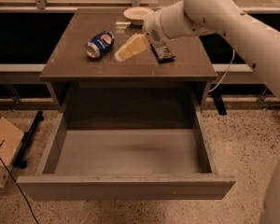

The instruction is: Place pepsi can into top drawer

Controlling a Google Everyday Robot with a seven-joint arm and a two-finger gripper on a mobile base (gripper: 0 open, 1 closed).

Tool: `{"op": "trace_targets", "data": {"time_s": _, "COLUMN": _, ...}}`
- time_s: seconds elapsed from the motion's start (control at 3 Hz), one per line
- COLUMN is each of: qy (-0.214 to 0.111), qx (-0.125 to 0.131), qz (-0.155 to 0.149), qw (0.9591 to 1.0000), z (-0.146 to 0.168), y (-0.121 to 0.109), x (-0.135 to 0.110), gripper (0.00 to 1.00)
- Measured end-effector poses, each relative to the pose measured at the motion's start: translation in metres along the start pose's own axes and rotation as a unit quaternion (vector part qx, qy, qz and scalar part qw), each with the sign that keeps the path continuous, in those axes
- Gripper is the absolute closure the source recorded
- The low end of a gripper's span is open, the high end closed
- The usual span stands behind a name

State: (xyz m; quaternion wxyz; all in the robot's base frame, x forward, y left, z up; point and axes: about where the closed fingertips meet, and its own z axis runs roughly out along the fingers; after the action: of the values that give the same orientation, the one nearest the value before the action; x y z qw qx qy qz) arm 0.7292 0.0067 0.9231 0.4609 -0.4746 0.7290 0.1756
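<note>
The pepsi can (99,44) lies on its side on the brown cabinet top (74,64), left of centre, its silver end towards the front left. My gripper (126,50) reaches in from the upper right on the white arm, and its cream fingers point down-left, just right of the can and apart from it. The top drawer (126,186) stands pulled out below the cabinet top, with its pale grey floor bare.
A flat black snack packet (162,53) lies on the cabinet top under the arm. A white bowl (136,14) sits at the back edge. A cardboard box (1,148) and a black cable (14,185) are on the floor at left.
</note>
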Motion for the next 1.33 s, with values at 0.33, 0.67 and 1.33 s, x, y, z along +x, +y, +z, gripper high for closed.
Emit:
{"op": "trace_targets", "data": {"time_s": 0.33, "qy": -0.016, "qx": -0.021, "qz": 0.007, "qw": 0.9996, "z": 0.041, "y": -0.010, "x": -0.004, "gripper": 0.00}}
{"op": "trace_targets", "data": {"time_s": 0.67, "qy": -0.024, "qx": -0.042, "qz": 0.011, "qw": 0.9988, "z": 0.077, "y": -0.017, "x": -0.009, "gripper": 0.00}}
{"op": "trace_targets", "data": {"time_s": 1.33, "qy": -0.042, "qx": -0.074, "qz": 0.029, "qw": 0.9960, "z": 0.126, "y": -0.027, "x": -0.012, "gripper": 0.00}}
